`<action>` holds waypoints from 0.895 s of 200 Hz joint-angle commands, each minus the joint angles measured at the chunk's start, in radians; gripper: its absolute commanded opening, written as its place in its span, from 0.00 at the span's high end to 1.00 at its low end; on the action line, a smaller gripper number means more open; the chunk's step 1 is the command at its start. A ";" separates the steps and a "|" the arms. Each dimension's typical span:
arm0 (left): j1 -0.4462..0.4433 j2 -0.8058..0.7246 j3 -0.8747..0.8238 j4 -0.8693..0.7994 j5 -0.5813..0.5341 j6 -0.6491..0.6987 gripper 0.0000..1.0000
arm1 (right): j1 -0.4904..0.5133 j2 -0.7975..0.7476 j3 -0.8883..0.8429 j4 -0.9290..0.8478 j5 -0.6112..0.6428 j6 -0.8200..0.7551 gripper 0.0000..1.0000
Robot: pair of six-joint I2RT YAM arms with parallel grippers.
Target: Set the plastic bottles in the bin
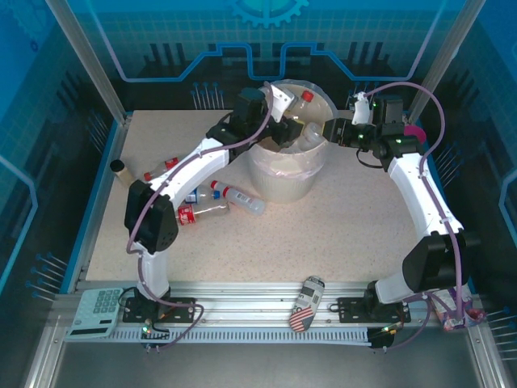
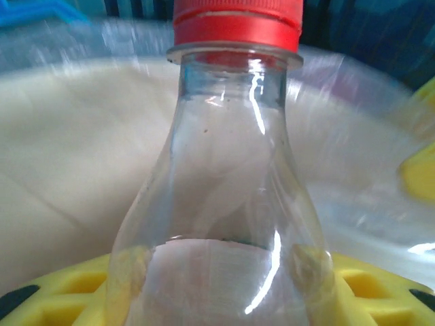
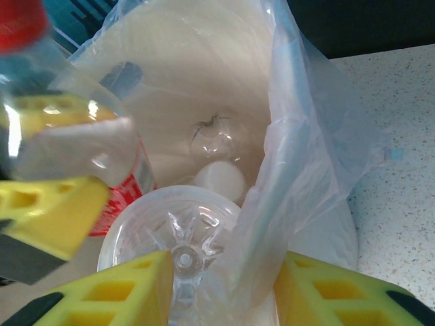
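The cream bin [image 1: 284, 174], lined with a clear bag [image 3: 319, 136], stands at the middle back of the table. My left gripper [image 1: 284, 103] hangs over the left side of its opening, shut on a clear plastic bottle [image 2: 217, 204] with a red cap [image 2: 236, 24]; its yellow fingers [image 2: 61, 292] press the bottle's sides. My right gripper [image 1: 331, 129] is at the bin's right rim, shut on another clear bottle [image 3: 173, 231], whose base faces the camera, with a fold of the bag caught beside it. More bottles [image 3: 217, 136] lie inside the bin. Several bottles [image 1: 218, 204] lie on the table to its left.
A stars-and-stripes can [image 1: 305, 303] lies on the front rail between the arm bases. A calculator [image 1: 95, 311] sits at the front left corner, a cardboard tube [image 1: 119, 168] at the left edge, and a pink goblet [image 1: 414, 131] behind the right arm.
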 commanded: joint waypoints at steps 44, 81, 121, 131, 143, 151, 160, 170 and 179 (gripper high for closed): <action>-0.007 0.124 0.072 -0.206 -0.028 0.083 0.85 | 0.028 0.020 -0.008 -0.085 -0.010 -0.021 0.57; -0.008 0.102 0.054 -0.168 0.015 0.047 0.41 | 0.028 0.018 -0.012 -0.083 -0.006 -0.022 0.57; -0.008 0.047 0.065 -0.141 0.046 0.019 0.15 | 0.029 0.016 -0.017 -0.083 -0.003 -0.024 0.57; -0.007 0.032 0.064 -0.136 0.057 0.016 0.12 | 0.028 0.015 -0.023 -0.078 -0.004 -0.022 0.57; -0.007 0.012 0.056 -0.121 0.071 0.006 0.08 | 0.029 0.013 -0.029 -0.071 -0.005 -0.019 0.57; -0.007 -0.003 0.049 -0.110 0.079 -0.003 0.06 | 0.029 0.013 -0.030 -0.069 -0.004 -0.018 0.57; -0.008 -0.016 0.043 -0.100 0.085 -0.011 0.06 | 0.029 0.013 -0.029 -0.068 -0.006 -0.018 0.57; -0.007 -0.032 0.036 -0.086 0.091 -0.020 0.05 | 0.029 0.014 -0.029 -0.067 -0.008 -0.017 0.57; -0.008 -0.043 0.031 -0.076 0.090 -0.026 0.05 | 0.028 0.013 -0.028 -0.067 -0.010 -0.016 0.57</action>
